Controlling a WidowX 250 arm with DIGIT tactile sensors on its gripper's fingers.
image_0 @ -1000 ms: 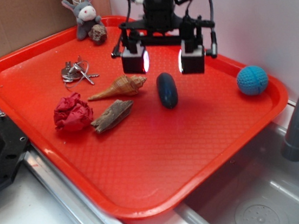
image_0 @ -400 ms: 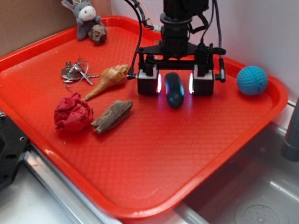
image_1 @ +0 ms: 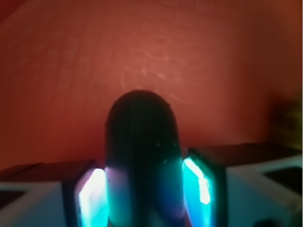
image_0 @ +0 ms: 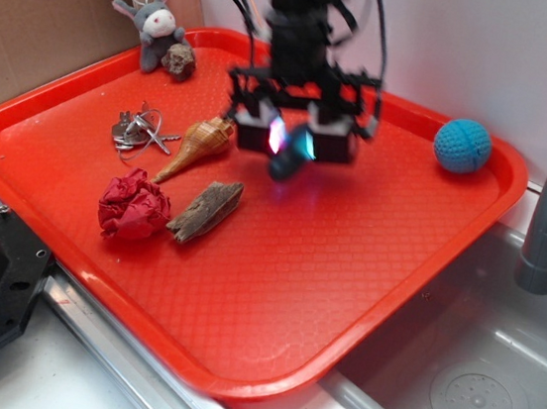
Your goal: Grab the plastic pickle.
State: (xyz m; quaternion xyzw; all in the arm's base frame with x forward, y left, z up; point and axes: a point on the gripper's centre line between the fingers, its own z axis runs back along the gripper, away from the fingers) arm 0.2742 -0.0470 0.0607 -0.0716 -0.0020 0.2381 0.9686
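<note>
Gripper: my gripper (image_0: 291,142) is hanging blurred in the upper middle of the exterior frame; its two fingers are pinching the plastic pickle from both sides; in the wrist view the glowing pads (image_1: 196,182) are pressing against the pickle's flanks in the lower half of the frame.
Pickle: the plastic pickle (image_1: 142,156) is standing dark and rounded between my pads, its tip pointing toward the frame's top; in the exterior view it is showing just below the fingers, over the red tray (image_0: 345,273); whether it is touching the tray, I cannot tell.
Tray: it is lying on the counter beside the sink (image_0: 480,390) at lower right.
Neighbours: the seashell (image_0: 196,145) is lying just left of my gripper; the wood piece (image_0: 206,210) and crumpled red paper (image_0: 133,207) are sitting lower left; the blue ball (image_0: 461,146) is resting at upper right, well apart.
</note>
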